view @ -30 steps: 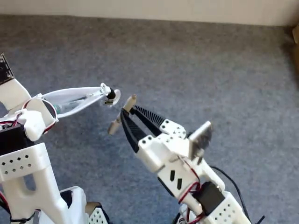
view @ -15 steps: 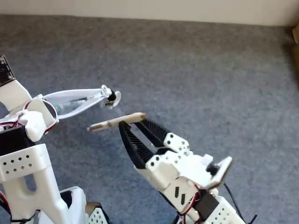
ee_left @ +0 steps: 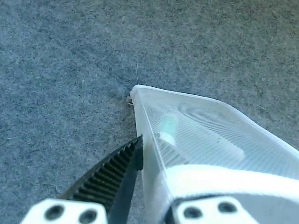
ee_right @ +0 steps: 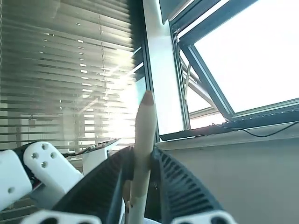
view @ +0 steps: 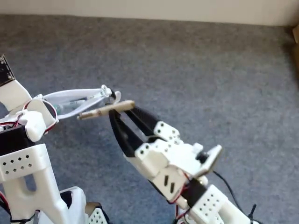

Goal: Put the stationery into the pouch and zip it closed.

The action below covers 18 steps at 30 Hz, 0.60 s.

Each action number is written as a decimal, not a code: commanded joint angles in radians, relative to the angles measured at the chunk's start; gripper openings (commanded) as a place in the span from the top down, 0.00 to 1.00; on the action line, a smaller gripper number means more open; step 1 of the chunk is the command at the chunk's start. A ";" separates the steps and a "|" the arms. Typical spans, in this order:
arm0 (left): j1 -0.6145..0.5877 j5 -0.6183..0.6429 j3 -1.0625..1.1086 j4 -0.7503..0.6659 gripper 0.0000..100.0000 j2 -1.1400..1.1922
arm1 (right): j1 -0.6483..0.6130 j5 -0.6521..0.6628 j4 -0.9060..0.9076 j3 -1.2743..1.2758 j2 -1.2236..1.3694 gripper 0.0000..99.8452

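left gripper (ee_left: 148, 164) jaws were clamped on the clear pouch (view: 70, 102), held out over the grey carpet (view: 210, 70). right gripper (view: 119, 113) jaws were closed on a wooden pencil (view: 105, 110), lying crosswise right at the pouch's zipper end; contact unclear. a green-capped item (ee_left: 168, 125) sat inside the pouch.

Pouch (view: 70, 102) and pencil (view: 105, 110) crowd together; carpet (view: 210, 70) offers room beyond.
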 commanded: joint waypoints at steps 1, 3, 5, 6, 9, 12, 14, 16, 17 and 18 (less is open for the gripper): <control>0.025 -0.008 0.001 -0.015 0.95 0.010 | -0.005 -0.006 -0.088 -0.143 0.165 0.99; 0.025 -0.008 0.001 -0.015 0.95 0.010 | -0.005 -0.005 -0.113 -0.185 0.236 0.99; 0.025 -0.008 0.001 -0.015 0.95 0.010 | -0.005 -0.005 -0.113 -0.222 0.300 0.99; 0.025 -0.008 0.001 -0.015 0.95 0.010 | -0.005 -0.005 -0.113 -0.237 0.334 0.99; 0.022 -0.008 0.001 -0.015 0.95 0.010 | -0.005 -0.005 -0.114 -0.259 0.421 0.99; 0.022 -0.008 0.001 -0.015 0.95 0.010 | -0.015 -0.005 -0.114 -0.260 0.479 0.99; 0.022 -0.008 0.001 -0.017 0.95 0.010 | -0.019 -0.005 -0.114 -0.260 0.495 0.99; 0.022 -0.008 0.001 -0.017 0.95 0.010 | -0.018 -0.005 -0.114 -0.257 0.496 0.99; 0.022 -0.008 0.001 -0.017 0.95 0.010 | -0.021 -0.005 -0.114 -0.257 0.496 0.99; 0.022 -0.008 0.001 -0.017 0.95 0.010 | -0.024 -0.005 -0.114 -0.257 0.496 0.99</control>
